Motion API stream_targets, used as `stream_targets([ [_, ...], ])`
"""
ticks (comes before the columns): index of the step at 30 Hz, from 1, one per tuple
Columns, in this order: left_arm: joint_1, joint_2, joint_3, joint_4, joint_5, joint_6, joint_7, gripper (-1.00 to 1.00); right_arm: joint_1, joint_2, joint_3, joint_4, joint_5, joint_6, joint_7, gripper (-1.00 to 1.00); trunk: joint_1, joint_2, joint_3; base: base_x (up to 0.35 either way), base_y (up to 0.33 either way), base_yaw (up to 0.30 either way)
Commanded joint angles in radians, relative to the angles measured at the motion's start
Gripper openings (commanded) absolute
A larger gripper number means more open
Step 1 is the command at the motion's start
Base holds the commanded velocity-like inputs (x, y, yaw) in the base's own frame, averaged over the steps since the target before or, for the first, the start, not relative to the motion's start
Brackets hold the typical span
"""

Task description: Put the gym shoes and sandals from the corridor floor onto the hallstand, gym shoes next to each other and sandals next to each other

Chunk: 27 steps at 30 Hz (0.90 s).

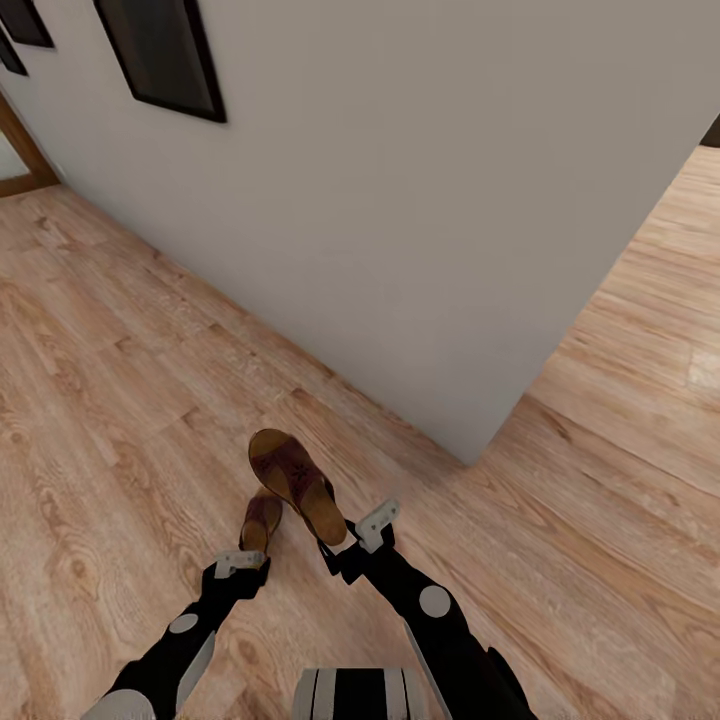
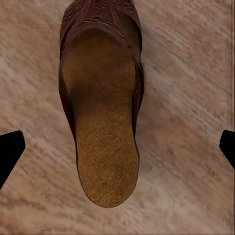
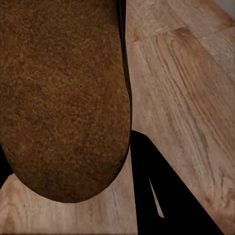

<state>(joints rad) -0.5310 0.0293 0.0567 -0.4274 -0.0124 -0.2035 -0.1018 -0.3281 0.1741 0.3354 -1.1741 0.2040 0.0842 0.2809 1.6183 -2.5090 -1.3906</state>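
The right gripper [image 1: 345, 545] is clamping the heel end of one sandal [image 1: 297, 483], which is jutting forward and up from its fingers, clear of the corridor floor [image 1: 120, 400]. The other sandal [image 2: 103, 112] is lying on the floor directly ahead of the left gripper [image 1: 240, 565], heel end nearest, its long axis running straight away between the wide-spread fingers [image 2: 10, 149]. By my judgement the left arm is nearer and needs only to descend.

Grey wall [image 1: 400, 200] corner; three dark framed pictures [image 1: 165, 50] hang on it
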Motion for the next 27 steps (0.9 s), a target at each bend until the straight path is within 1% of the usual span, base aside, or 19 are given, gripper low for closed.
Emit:
stream_targets([
  [1, -0.004, -0.003, 0.006, 0.001, -0.001, -0.002, -0.007, 1.0, 0.0, 0.0, -0.001, -0.002, 0.003, 0.007, 0.003, -1.0, 0.0, -0.001, -0.006, 0.0, 0.0, 0.0],
  [2, -0.012, -0.01, 0.005, 0.001, -0.001, -0.002, 0.002, 1.0, 0.0, 0.0, -0.001, -0.006, 0.003, 0.007, 0.003, -1.0, 0.001, -0.001, -0.012, 0.0, 0.0, 0.0],
  [5, -0.019, -0.013, 0.004, -0.003, -0.001, -0.003, 0.007, 1.0, 0.0, 0.0, 0.0, -0.039, 0.003, 0.007, 0.003, -1.0, 0.002, -0.001, -0.026, 0.0, 0.0, 0.0],
  [7, -0.031, -0.013, 0.004, -0.014, -0.002, -0.001, 0.008, 1.0, 0.0, 0.0, 0.001, -0.073, 0.002, 0.01, 0.002, -1.0, 0.002, -0.001, -0.027, 0.0, 0.0, 0.0],
  [8, -0.042, -0.012, 0.003, -0.029, -0.004, 0.003, 0.008, 1.0, 0.0, 0.0, 0.011, -0.141, -0.006, 0.044, 0.002, -1.0, 0.002, -0.001, -0.028, 0.0, 0.0, 0.0],
  [9, -0.044, -0.011, 0.003, -0.032, -0.004, 0.004, 0.008, 1.0, 0.0, 0.0, 0.016, -0.159, -0.007, 0.06, 0.002, -1.0, 0.002, -0.001, -0.028, 0.0, 0.0, 0.0],
  [10, -0.046, -0.01, 0.003, -0.038, -0.004, 0.005, 0.008, 1.0, 0.0, 0.0, 0.032, -0.195, -0.01, 0.1, 0.002, -1.0, 0.002, -0.001, -0.028, 0.0, 0.0, 0.0],
  [11, -0.047, -0.009, 0.003, -0.041, -0.004, 0.005, 0.008, 1.0, 0.0, 0.0, 0.04, -0.211, -0.011, 0.123, 0.002, -1.0, 0.002, -0.001, -0.028, 0.0, 0.0, 0.0],
  [13, -0.048, -0.005, 0.003, -0.046, -0.004, 0.005, 0.008, 1.0, 0.0, 0.0, 0.068, -0.265, -0.014, 0.206, 0.004, -1.0, 0.002, -0.001, -0.028, 0.0, 0.0, 0.0],
  [18, -0.047, -0.001, 0.004, -0.05, -0.004, 0.0, 0.008, 1.0, 0.0, 0.0, 0.087, -0.301, -0.015, 0.267, 0.004, -1.0, 0.002, -0.001, -0.028, 0.0, 0.0, 0.0],
  [22, -0.045, 0.005, 0.008, -0.051, -0.004, -0.002, 0.008, 1.0, 0.0, 0.0, 0.094, -0.312, -0.015, 0.286, 0.005, -1.0, 0.004, -0.002, -0.043, 0.0, 0.0, 0.0],
  [27, -0.047, 0.006, 0.009, -0.051, -0.004, -0.002, 0.008, 1.0, 0.0, 0.0, 0.098, -0.316, -0.015, 0.29, 0.006, -1.0, 0.006, -0.004, -0.063, 0.0, 0.0, 0.0],
])
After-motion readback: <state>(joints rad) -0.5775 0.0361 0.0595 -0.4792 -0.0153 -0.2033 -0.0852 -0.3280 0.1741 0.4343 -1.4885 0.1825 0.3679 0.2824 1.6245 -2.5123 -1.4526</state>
